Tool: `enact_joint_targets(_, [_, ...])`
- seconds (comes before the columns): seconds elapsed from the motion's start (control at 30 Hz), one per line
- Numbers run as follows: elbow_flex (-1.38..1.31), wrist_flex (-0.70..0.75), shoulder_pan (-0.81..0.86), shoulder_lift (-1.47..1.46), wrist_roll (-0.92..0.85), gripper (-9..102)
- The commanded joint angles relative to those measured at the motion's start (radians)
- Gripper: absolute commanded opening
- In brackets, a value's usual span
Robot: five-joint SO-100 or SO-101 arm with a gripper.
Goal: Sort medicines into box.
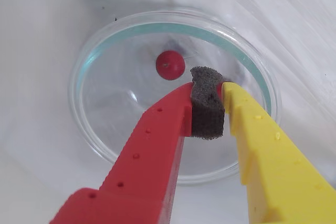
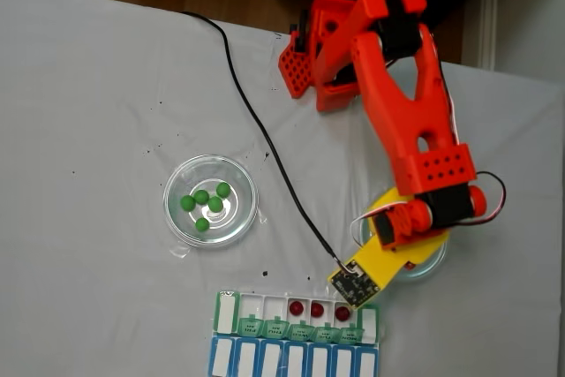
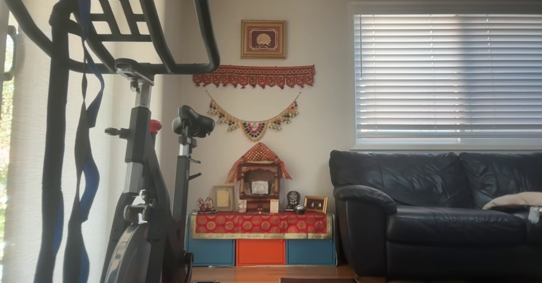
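In the wrist view my gripper (image 1: 207,92) hangs over a round clear glass dish (image 1: 105,145), its red finger (image 1: 157,140) on the left and its yellow finger (image 1: 262,145) on the right. A grey foam pad (image 1: 207,111) sits between the tips, and a sliver of a dark red medicine ball (image 1: 219,89) shows pinched between pad and yellow finger. A second red ball (image 1: 170,65) lies loose in the dish. The fixed view shows the box (image 2: 228,311) at the bottom edge, with three red balls (image 2: 317,309) in its green-lidded row. The arm (image 2: 415,156) covers most of the right dish (image 2: 439,258).
Another glass dish (image 2: 181,222) on the left of the fixed view holds several green balls (image 2: 208,203). A black cable (image 2: 265,143) runs across the white cloth to the camera board (image 2: 355,282). The other view shows a room with an exercise bike (image 3: 144,168) and a sofa (image 3: 436,215).
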Motion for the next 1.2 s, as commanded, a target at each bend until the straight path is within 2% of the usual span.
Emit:
enact_joint_targets(0.0, [0.020, -0.054, -0.037, 0.103, -0.009, 2])
enact_joint_targets(0.37, [0.084, -0.141, -0.067, 0.091, 0.029, 8])
enact_joint_targets(1.17, [0.153, -0.209, -0.091, 0.054, 0.015, 21])
